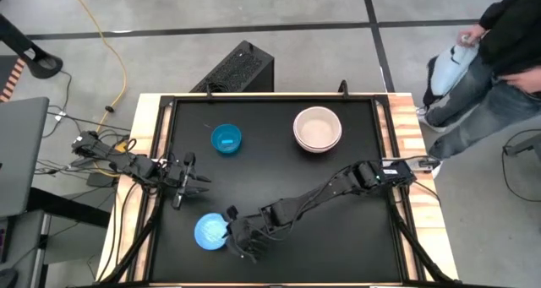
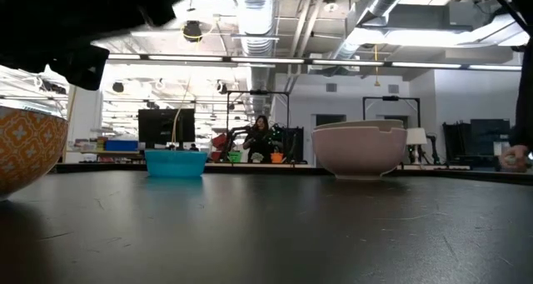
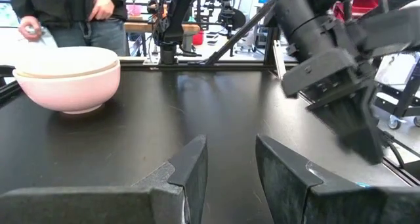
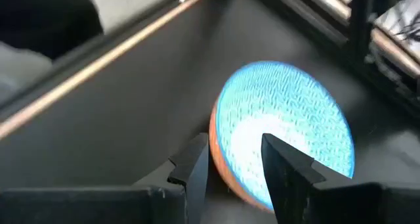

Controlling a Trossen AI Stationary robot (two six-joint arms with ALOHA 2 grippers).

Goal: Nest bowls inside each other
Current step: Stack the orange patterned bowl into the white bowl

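Note:
A blue bowl (image 1: 207, 231) with an orange patterned outside (image 2: 25, 151) sits near the table's front left. My right gripper (image 1: 230, 234) is open at its rim: in the right wrist view (image 4: 235, 161) one finger is outside the wall and one over the blue inside (image 4: 289, 125). A second, plain blue bowl (image 1: 226, 139) stands on its base at the far left. A stack of pale bowls (image 1: 318, 129), nested one in another, stands on its base at the far right (image 2: 360, 149). My left gripper (image 1: 203, 180) waits open at the left edge (image 3: 231, 152). My right gripper straddles the near blue bowl's rim (image 4: 213, 129), coming slanting down from the table's right. One finger (image 4: 193, 165) is beside the orange outer wall and the other (image 4: 282, 165) is over the inside. Whether either finger touches the bowl, I cannot tell.
The dark table has a raised wooden frame (image 1: 144, 153) along its sides. My right arm (image 3: 335, 73) reaches across the near half of the table. A person (image 1: 499, 43) stands beyond the far right corner. A black box (image 1: 241, 68) sits behind the far edge.

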